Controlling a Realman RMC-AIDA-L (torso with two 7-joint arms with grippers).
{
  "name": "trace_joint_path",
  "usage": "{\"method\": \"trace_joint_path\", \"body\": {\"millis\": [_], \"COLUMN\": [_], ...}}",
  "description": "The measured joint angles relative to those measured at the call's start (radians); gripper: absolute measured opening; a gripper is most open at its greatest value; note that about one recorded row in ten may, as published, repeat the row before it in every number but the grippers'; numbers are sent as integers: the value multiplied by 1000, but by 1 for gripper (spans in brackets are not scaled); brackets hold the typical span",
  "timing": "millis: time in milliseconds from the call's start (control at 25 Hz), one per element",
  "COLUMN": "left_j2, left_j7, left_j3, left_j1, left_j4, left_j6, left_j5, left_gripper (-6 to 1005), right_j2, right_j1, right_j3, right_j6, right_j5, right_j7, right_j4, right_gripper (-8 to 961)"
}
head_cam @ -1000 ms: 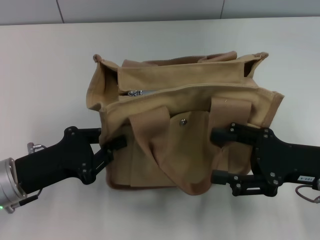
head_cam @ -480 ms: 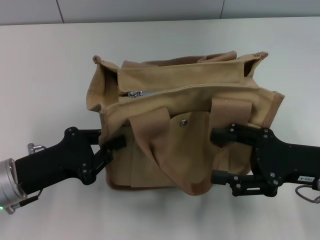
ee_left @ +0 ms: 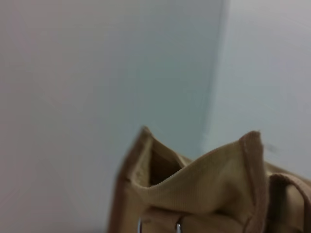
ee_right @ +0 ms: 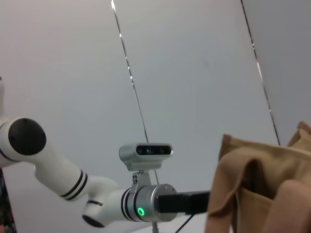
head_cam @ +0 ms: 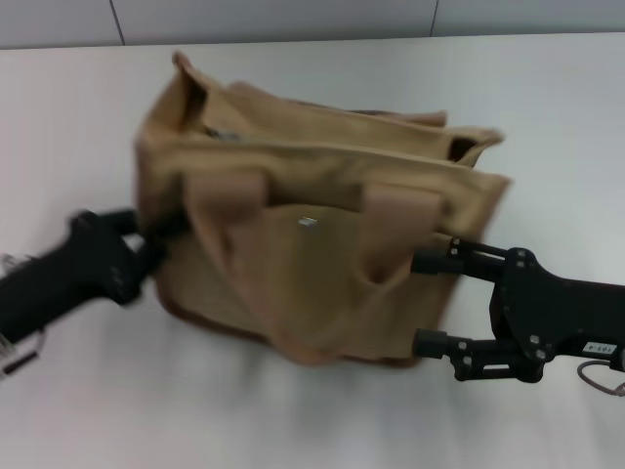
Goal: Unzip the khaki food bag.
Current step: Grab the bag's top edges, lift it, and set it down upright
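The khaki food bag (head_cam: pixel 322 254) stands tilted on the white table (head_cam: pixel 547 117), blurred by motion. One loop handle hangs over the front, and the metal snap (head_cam: pixel 306 223) shows on the pocket flap. My left gripper (head_cam: pixel 148 237) is at the bag's left end and is shut on the fabric there. My right gripper (head_cam: pixel 426 303) is open, with its two fingers on either side of the bag's lower right front corner. The left wrist view shows the bag's top corner (ee_left: pixel 209 189). The right wrist view shows the bag's end (ee_right: pixel 262 179) and the left arm (ee_right: pixel 146 204) beyond it.
The table's far edge meets a grey wall (head_cam: pixel 293 20) behind the bag. Bare table lies to the left, right and front of the bag.
The bag has swung left and tilted, and its left end has moved up and back. My left gripper has moved left with it. My right gripper has stayed in place.
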Motion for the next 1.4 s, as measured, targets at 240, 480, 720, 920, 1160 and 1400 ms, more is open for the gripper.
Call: {"method": "trace_joint_path", "body": {"millis": [240, 480, 720, 920, 1160, 1400], "left_j2": [9, -4, -7, -14, -15, -15], "left_j7": [-79, -61, 157, 304, 354, 364], "left_j3": [-232, -225, -7, 87, 98, 94], "left_j1": [-32, -102, -163, -179, -182, -184], "left_j4": [37, 39, -93, -205, -254, -261], "left_j6": [39, 117, 7, -77, -48, -38], "left_j5": [-46, -119, -120, -123, -120, -119], "left_gripper": [62, 61, 61, 60, 60, 59], "right_j2": [1, 3, 6, 9, 12, 12], "right_j1": [-16, -17, -47, -81, -61, -12], "right_j3": [3, 8, 15, 19, 27, 50], "right_j6": [-23, -6, 35, 48, 126, 226], "right_j5": [107, 215, 377, 552, 582, 578], "right_j7": [0, -81, -344, -723, -1080, -1364], "right_j4": [44, 132, 240, 412, 543, 679], "right_gripper": [844, 844, 844, 843, 843, 843]}}
